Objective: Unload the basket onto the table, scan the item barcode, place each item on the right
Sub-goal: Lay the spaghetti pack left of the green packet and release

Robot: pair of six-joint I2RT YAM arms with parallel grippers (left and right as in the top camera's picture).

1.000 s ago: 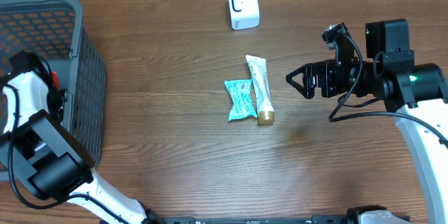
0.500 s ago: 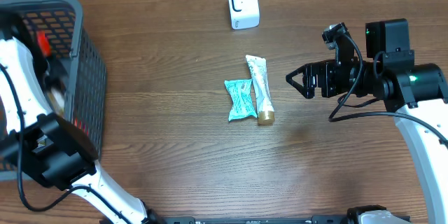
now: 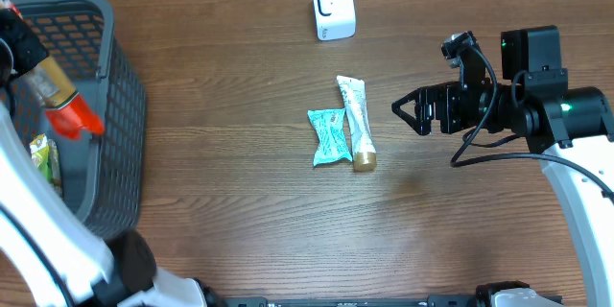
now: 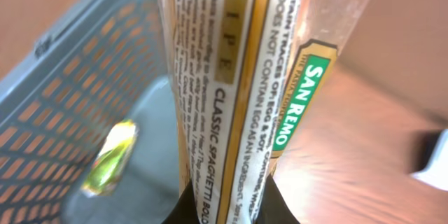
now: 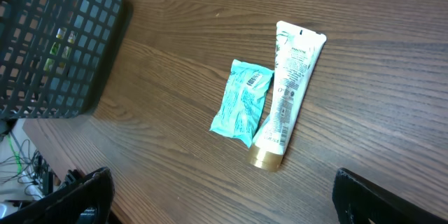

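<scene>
Item: spaghetti packet (image 3: 56,94), clamped in the closed left gripper (image 4: 225,214) and held in the air over the grey mesh basket (image 3: 123,106) at the left edge of the counter (image 3: 240,221), well apart from the white barcode scanner (image 3: 333,7) at the far edge. In the overhead view the packet's long axis is seen on a diagonal, from the gripper at upper left down to a red-orange end at lower right. The label is legible only in the left wrist view, where "SAN REMO" and "CLASSIC SPAGHETTI" are printed lengthwise and the packet is seen rising straight out of the jaws. A green-yellow sachet (image 4: 108,158) on the basket floor is shown in that view and in the overhead view. The right gripper (image 3: 404,113) is held with jaws spread wide and nothing between them, to the right of the counter's middle and pointing left. Beneath it, best shown in the right wrist view, a teal packet (image 5: 242,103) and a white tube (image 5: 288,87) with a gold cap are laid side by side, just touching near the cap end.
</scene>
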